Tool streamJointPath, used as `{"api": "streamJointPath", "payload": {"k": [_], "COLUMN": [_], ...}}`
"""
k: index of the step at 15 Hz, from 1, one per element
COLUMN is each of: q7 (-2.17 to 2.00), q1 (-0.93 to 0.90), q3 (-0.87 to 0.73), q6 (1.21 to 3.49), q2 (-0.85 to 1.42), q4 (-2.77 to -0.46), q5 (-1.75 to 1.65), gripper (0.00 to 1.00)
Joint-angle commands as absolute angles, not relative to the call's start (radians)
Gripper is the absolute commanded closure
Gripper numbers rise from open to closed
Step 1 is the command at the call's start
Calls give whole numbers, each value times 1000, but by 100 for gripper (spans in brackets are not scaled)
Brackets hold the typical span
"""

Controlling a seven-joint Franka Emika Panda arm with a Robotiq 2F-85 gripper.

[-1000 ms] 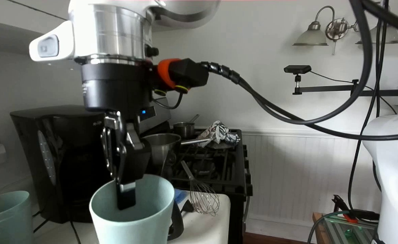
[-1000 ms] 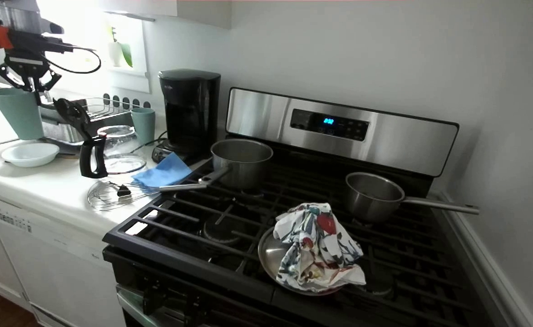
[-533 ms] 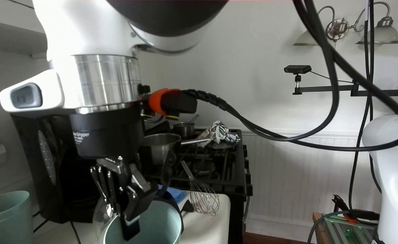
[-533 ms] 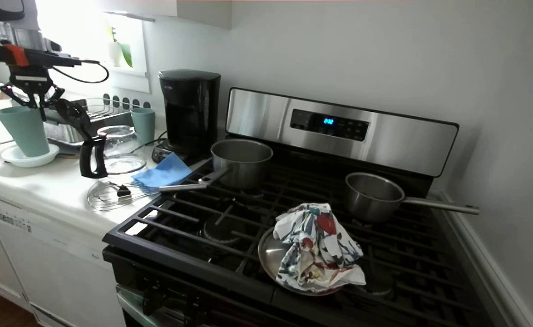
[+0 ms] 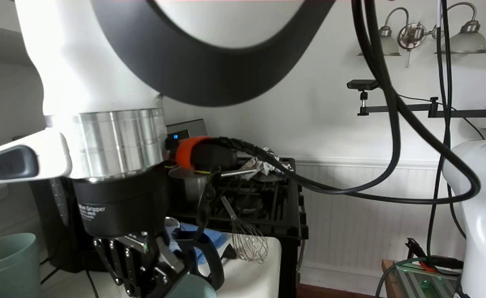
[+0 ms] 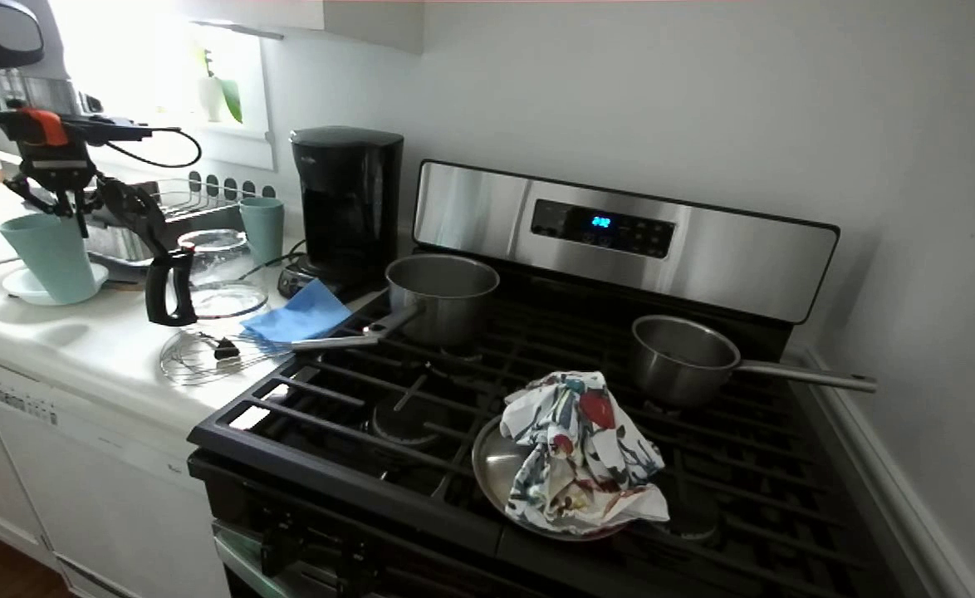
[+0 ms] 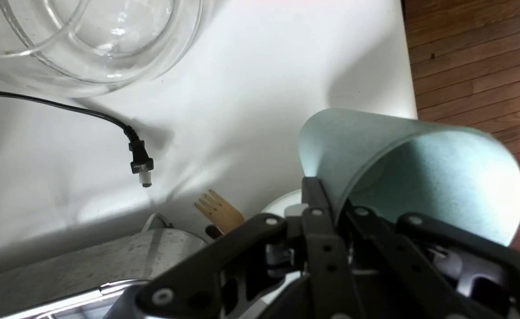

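Pale green cup (image 6: 51,257), leaning with its base toward the glass carafe (image 6: 222,278) but apart from it, is in the gripper (image 7: 334,208), whose fingers are squeezed together on its rim. Whether that base touches the counter (image 7: 224,110) cannot be told. Such a thin hold at one side could let the cup pivot under its own weight; lowered at this lean, it might meet the counter on its bottom edge and twist free. Swinging toward the carafe, it could strike the glass. On the cup's side of the carafe, a white bowl (image 6: 26,286) sits near enough to be knocked. Just beside the carafe lies a black plug (image 7: 140,156); across the carafe from the cup is a blue cloth (image 6: 301,311).
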State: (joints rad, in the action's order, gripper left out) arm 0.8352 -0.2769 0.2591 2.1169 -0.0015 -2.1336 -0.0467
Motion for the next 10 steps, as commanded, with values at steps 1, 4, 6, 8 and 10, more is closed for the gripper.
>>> {"api": "streamJointPath", "payload": {"k": [1,4,6,8,10], "q7": [846,856,852,851,853], "q1": [-277,-277,-274,-273,-272], "q3": [267,270,269,269,269], "q6": [2166,2182,2196,2208,2220], "q2": [3,20,30,39,44], "q4": [-2166,-2182,-2192,-2198,-2203], "q5": [-111,-113,-116,-116,-116], "gripper": [99,99,99,99,99]}}
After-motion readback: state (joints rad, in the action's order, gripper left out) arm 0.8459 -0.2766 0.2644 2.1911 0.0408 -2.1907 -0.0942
